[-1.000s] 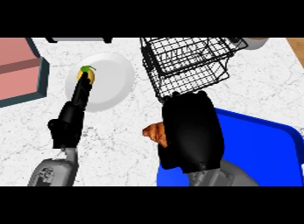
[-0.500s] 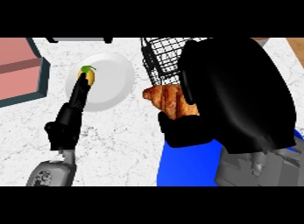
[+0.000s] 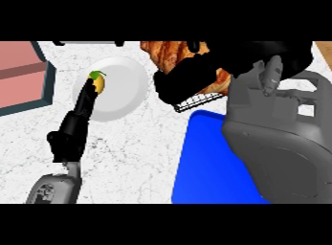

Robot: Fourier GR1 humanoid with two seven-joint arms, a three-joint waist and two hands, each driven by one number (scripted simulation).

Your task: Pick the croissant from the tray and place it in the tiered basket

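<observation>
Here the white marbled bench (image 3: 140,158) fills the head view, and the blue tray (image 3: 204,162) lying on it serves as the landmark. The right forearm (image 3: 281,143) is raised close to the view and covers most of the tray's right side. Above the tray's upper edge the black right hand (image 3: 196,79) curls round the croissant (image 3: 170,53), which is lifted clear of the tray; its browned crust shows at the hand's upper left. Just below the hand, a small patch of the tiered basket's (image 3: 200,100) wire shows at the tray's top edge. Left of the tray sits a white plate (image 3: 122,91), and further left a pink box (image 3: 13,79). The left hand (image 3: 73,131), fingers straight, stretches up onto the plate, its tip at a small yellow-green fruit (image 3: 97,81).
</observation>
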